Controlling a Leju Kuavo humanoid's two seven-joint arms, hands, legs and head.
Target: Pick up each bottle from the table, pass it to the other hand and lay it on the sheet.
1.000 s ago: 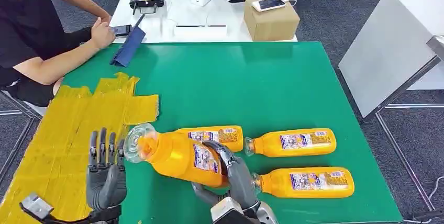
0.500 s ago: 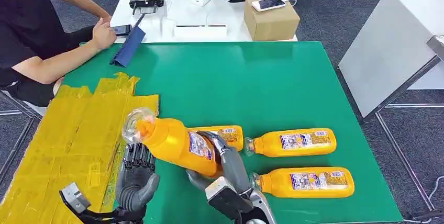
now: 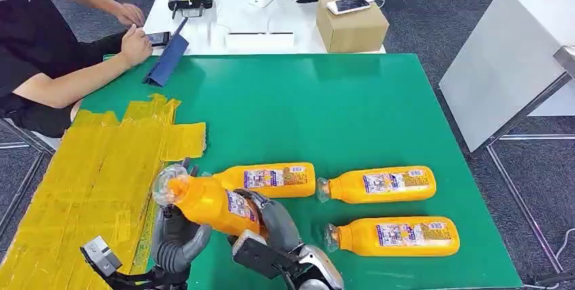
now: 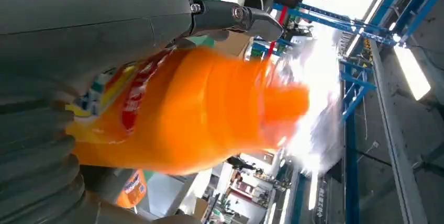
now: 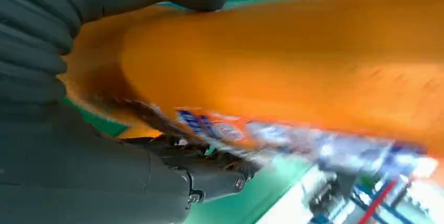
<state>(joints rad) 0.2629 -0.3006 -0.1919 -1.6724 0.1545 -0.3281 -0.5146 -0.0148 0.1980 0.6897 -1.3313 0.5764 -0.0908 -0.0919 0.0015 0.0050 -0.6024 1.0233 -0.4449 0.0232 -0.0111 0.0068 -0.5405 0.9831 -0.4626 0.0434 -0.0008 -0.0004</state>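
Note:
My right hand point(image 3: 272, 219) grips an orange bottle point(image 3: 210, 203) by its labelled body and holds it tilted above the green table's point(image 3: 325, 114) near left part, clear cap point(image 3: 166, 183) toward the yellow sheet point(image 3: 88, 168). My left hand point(image 3: 177, 237) sits right under the bottle's neck end, fingers rising behind it. In the left wrist view the bottle point(image 4: 209, 109) lies against my left hand point(image 4: 78, 35), with a finger stretched over it. The right wrist view shows my right hand point(image 5: 63, 77) wrapped around the bottle point(image 5: 293, 62). Three more bottles lie on the table point(image 3: 271, 177) point(image 3: 380, 185) point(image 3: 397, 236).
A person point(image 3: 41, 46) sits at the far left, one hand on a phone. A blue folder point(image 3: 166, 59) lies at the table's far left corner. Behind stands a white table with a cardboard box point(image 3: 351, 26). A white panel point(image 3: 508, 59) stands to the right.
My right hand has carried the bottle left and lower, toward the sheet. My left hand has swung in from the sheet's edge to under the bottle's neck end. The person's hand has moved.

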